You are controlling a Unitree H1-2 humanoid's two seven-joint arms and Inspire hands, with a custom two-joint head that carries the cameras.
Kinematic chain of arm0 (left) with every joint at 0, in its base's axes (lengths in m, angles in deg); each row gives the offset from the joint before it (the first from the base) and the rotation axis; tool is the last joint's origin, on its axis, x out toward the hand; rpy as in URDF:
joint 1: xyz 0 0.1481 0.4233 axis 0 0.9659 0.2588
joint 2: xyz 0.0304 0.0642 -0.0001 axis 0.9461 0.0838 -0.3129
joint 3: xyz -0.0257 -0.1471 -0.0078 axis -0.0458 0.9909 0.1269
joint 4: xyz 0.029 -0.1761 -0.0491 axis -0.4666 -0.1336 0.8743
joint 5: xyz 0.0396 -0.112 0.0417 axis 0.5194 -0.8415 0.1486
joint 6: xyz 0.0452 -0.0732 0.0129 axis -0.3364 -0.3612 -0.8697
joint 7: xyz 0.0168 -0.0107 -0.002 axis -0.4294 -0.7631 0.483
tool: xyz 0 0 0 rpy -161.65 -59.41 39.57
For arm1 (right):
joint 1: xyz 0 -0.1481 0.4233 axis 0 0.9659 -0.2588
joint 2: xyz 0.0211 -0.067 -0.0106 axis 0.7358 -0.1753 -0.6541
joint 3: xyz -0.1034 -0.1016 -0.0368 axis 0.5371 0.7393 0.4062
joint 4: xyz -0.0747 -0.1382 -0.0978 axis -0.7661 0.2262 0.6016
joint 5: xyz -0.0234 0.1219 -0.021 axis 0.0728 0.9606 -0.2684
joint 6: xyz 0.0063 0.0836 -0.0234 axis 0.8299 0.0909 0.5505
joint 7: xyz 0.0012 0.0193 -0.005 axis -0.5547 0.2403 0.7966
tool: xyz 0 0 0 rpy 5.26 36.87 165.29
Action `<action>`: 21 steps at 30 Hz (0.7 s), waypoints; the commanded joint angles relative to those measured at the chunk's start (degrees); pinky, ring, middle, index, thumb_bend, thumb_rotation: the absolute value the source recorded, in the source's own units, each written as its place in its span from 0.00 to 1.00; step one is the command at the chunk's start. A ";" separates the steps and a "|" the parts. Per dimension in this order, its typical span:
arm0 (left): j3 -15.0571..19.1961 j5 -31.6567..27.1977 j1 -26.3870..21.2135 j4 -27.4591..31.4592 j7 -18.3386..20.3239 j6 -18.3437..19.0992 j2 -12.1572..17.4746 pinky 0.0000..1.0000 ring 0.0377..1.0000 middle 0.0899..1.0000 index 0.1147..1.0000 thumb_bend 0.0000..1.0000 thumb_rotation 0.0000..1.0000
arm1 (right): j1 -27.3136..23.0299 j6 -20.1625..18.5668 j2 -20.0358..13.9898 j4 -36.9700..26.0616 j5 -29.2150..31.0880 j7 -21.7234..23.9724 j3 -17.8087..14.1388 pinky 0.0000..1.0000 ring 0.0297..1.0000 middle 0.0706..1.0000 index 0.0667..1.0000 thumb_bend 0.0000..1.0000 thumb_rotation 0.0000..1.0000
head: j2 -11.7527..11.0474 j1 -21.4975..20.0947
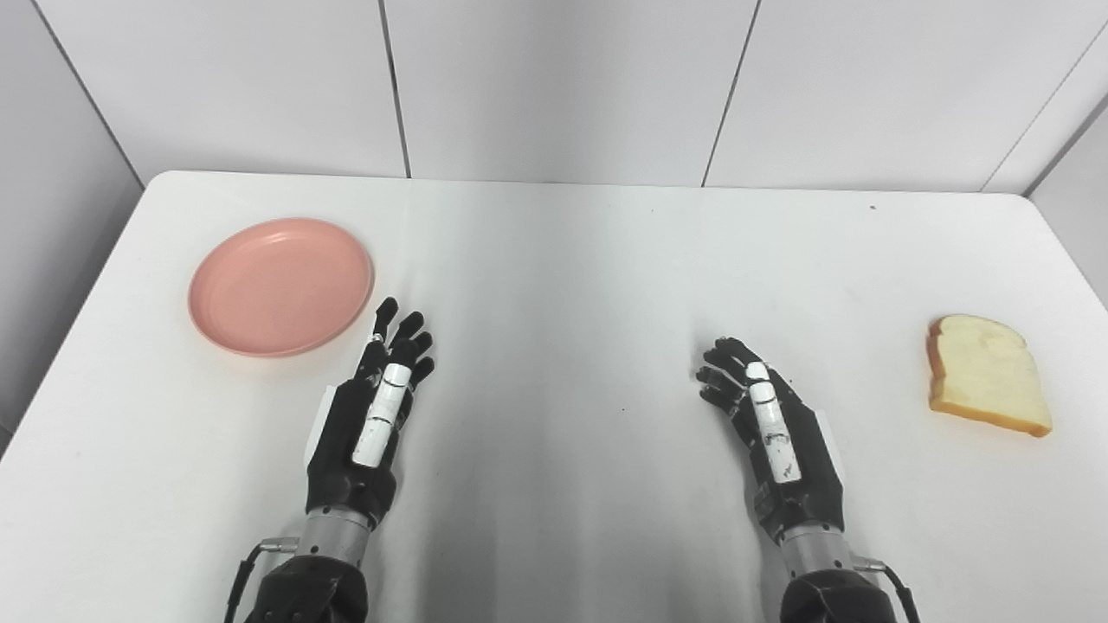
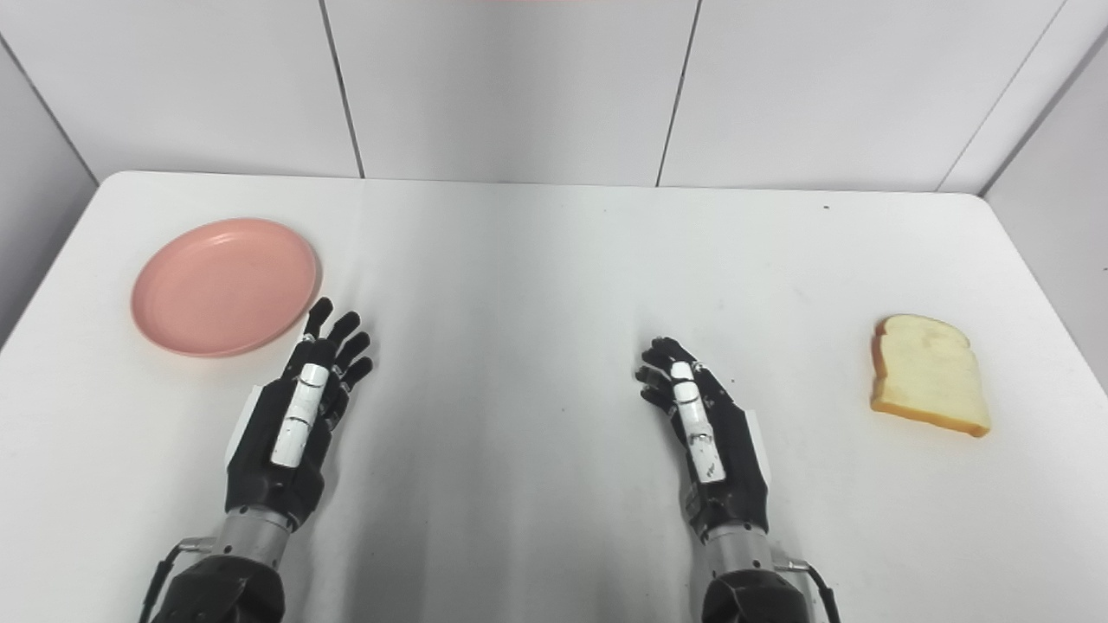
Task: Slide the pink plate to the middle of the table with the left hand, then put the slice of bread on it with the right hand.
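A round pink plate [image 1: 281, 285] is seen lying flat on the white tabletop [image 1: 554, 260], just beyond and slightly outward of the left robot hand [image 1: 372, 415]. The plate is shallow, with a low raised rim and a smooth matte salmon-pink surface; nothing is carried on it. Its near edge is found close to the fingertips [image 1: 387, 305] of the left robot hand, but a narrow strip of bare tabletop is visible between them, so no contact is made.

The left robot hand is held open with its fingers extended and spread a little, pointing away from the robot toward the plate; nothing is grasped by it. The right robot hand [image 1: 770, 424] is likewise held empty, with its fingers loosely curled but apart, angled slightly inward.

A slice of bread [image 1: 987, 374] is seen lying flat on the tabletop well out to the outer side of the right robot hand, at roughly the same depth as its fingers. The slice is pale cream on its face, with a golden-brown crust along its edges and a rounded top directed away from the robot. It is well apart from the plate, with both robot hands between them.
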 commanded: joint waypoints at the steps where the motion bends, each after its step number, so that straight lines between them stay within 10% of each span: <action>1: -0.30 0.06 -1.17 1.30 0.70 -0.47 0.21 0.94 0.94 0.96 1.00 0.80 0.76 | -0.59 0.03 -0.06 -1.45 0.47 0.61 0.11 0.81 0.76 0.77 0.74 0.73 0.78 | 0.02 0.01; 21: -0.51 0.41 -1.21 1.23 0.92 -0.45 0.14 0.93 0.93 0.95 1.00 0.80 0.77 | -0.52 0.04 -0.32 -1.44 -0.13 0.64 0.50 0.80 0.76 0.76 0.71 0.74 0.78 | 0.02 0.15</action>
